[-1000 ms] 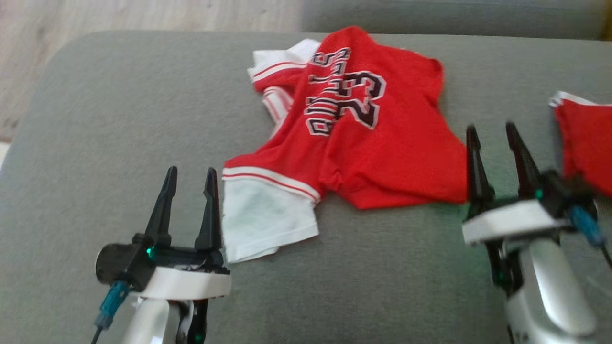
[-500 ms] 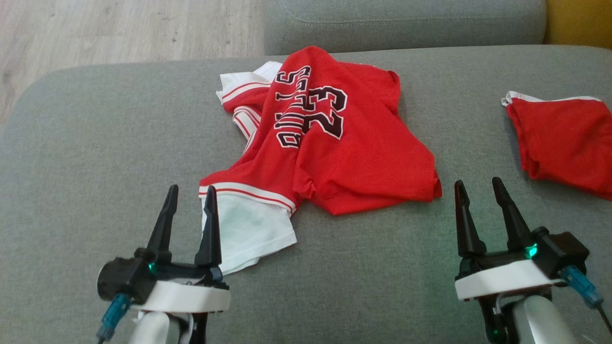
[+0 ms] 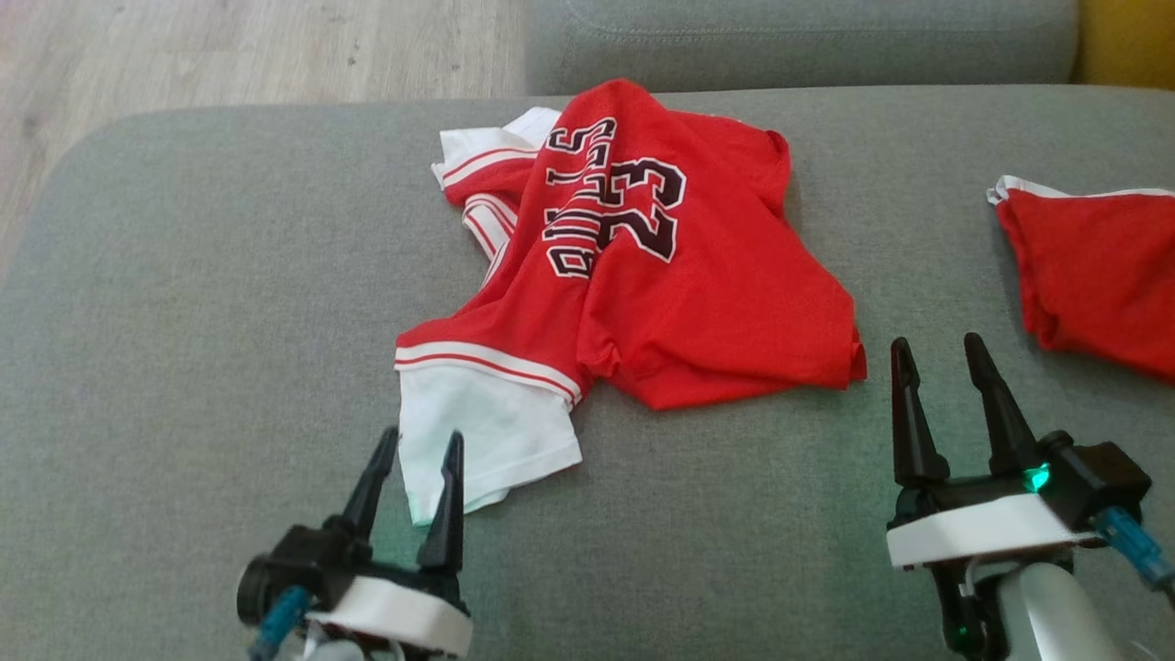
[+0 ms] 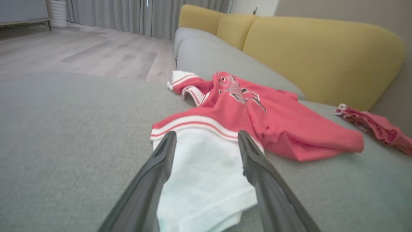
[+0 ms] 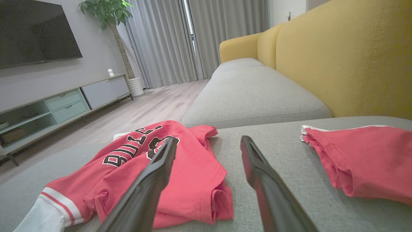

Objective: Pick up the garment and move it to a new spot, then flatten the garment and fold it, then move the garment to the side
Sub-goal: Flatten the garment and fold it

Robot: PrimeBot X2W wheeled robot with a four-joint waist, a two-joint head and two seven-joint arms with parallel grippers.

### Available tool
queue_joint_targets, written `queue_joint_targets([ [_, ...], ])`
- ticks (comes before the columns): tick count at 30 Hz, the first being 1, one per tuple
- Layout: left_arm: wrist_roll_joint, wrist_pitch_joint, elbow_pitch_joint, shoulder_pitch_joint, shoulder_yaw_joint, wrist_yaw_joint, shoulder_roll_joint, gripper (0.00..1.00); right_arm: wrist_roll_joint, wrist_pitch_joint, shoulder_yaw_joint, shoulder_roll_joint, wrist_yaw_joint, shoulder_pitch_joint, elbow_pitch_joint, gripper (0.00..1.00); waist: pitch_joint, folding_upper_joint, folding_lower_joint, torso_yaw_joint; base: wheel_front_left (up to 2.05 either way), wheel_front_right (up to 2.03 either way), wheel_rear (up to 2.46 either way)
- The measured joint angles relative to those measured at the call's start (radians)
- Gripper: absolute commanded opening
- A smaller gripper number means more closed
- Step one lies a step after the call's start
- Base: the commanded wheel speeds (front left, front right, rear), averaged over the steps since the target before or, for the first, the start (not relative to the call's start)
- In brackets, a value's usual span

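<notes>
Crumpled red jersey: white sleeves, red-and-white striped bands, black lettering and "23" outlined white. Grey woven sofa seat cushion: plain. Second red cloth garment at cushion's right edge: white trim. Padded sofa backrest: mustard yellow. Plank floor: pale wood grain.

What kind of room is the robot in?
Most likely a home living room: there is a grey-cushioned sofa with a yellow padded back, a big dark flat television on the wall, and a long low pale cabinet under it.
</notes>
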Motion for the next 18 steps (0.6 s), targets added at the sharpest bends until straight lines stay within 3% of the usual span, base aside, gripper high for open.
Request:
queue_joint_targets([
  [5,0.011,0.000,0.124,-0.022,-0.017,0.014,0.000,1.00,0.006,0.000,-0.007,0.000,0.000,-0.003,0.002,1.00,0.005,0.0000,0.0000,0.003,0.00,0.00,0.00],
  [14,0.001,0.000,0.303,-0.094,-0.028,0.104,-0.001,1.00,0.005,0.000,-0.005,0.000,0.000,-0.011,0.009,1.00,0.012,0.0000,0.0000,-0.005,0.00,0.00,0.00],
  [18,-0.026,0.020,0.358,-0.121,-0.033,0.115,-0.001,1.00,0.005,0.000,-0.002,0.000,0.000,-0.011,0.011,1.00,0.018,0.0000,0.0000,-0.014,0.00,0.00,0.00],
])
